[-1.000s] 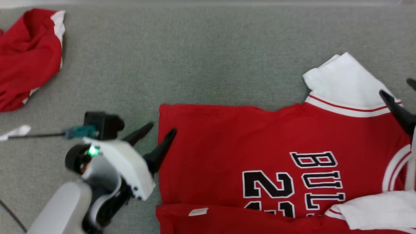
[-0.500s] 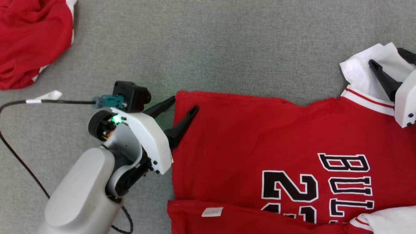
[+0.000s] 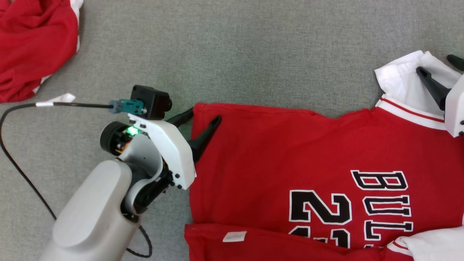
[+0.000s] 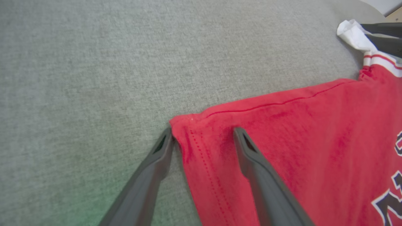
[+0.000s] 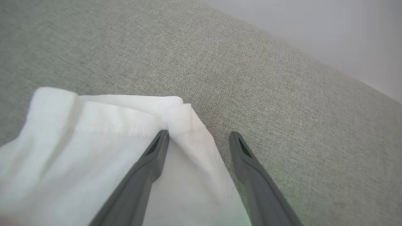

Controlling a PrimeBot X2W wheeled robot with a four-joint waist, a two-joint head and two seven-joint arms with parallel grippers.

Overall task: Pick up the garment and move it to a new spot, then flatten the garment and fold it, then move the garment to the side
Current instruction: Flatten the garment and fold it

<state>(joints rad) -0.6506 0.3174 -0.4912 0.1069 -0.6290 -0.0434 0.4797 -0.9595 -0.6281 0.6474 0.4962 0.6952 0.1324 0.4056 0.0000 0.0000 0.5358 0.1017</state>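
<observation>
Garment (image 3: 290,152) – red jersey, white sleeves, black lettering outlined in white – lies spread flat on a grey woven surface (image 3: 235,54), toward its right side in the head view. Near edge is folded over on itself, with a small white label (image 3: 234,236) showing on the fold.

Left gripper (image 3: 205,114) sits at the jersey's far-left hem corner (image 4: 180,124). Jaws stand wide apart and straddle the corner: one finger on the bare surface just beside the hem, the other over the red cloth. Nothing clamped.

Right gripper (image 3: 435,63) is at the far white sleeve (image 3: 402,81), which is a little rumpled. Jaws wide apart here too – one finger over the sleeve, the other over grey surface beyond its edge, the sleeve corner between them. No grip.

Second red-and-white garment (image 3: 32,47) lies crumpled at the far left, well apart. Black cable (image 3: 72,104) with a white tag (image 3: 59,98) runs across the surface to the left wrist. Pale wall (image 5: 314,28) shows beyond the surface's edge in the right wrist view.
</observation>
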